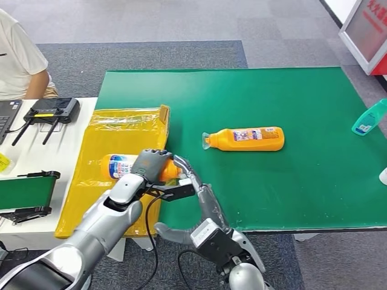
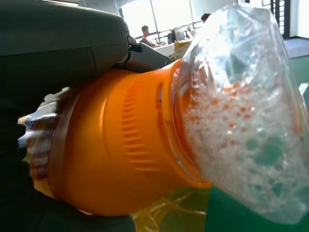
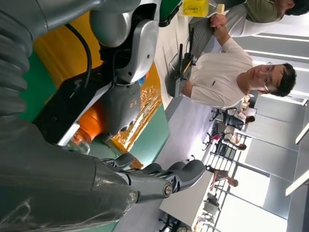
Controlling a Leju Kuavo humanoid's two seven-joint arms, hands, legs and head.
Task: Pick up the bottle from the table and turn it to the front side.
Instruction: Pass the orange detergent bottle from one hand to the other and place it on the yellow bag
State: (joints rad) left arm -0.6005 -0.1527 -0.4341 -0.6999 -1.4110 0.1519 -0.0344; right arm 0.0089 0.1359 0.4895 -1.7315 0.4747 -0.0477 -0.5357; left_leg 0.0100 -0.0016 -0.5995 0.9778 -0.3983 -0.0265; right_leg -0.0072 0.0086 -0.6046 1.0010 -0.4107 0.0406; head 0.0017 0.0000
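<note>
Orange bottle (image 1: 120, 166) lies sideways over yellow bag (image 1: 114, 130).

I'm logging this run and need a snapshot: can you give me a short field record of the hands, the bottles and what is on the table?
left hand: left hand grips an orange bottle over the yellow bag
right hand: right hand holds nothing, fingers spread near the held bottle's cap end
second orange bottle: second orange bottle lying on its side on the green mat
teal bottle: teal bottle at the mat's far right edge
nearby: person's arm by a black controller

bright even indoor light | window glare in wrist views | close bottle (image 2: 120, 145) soft-focused
</note>
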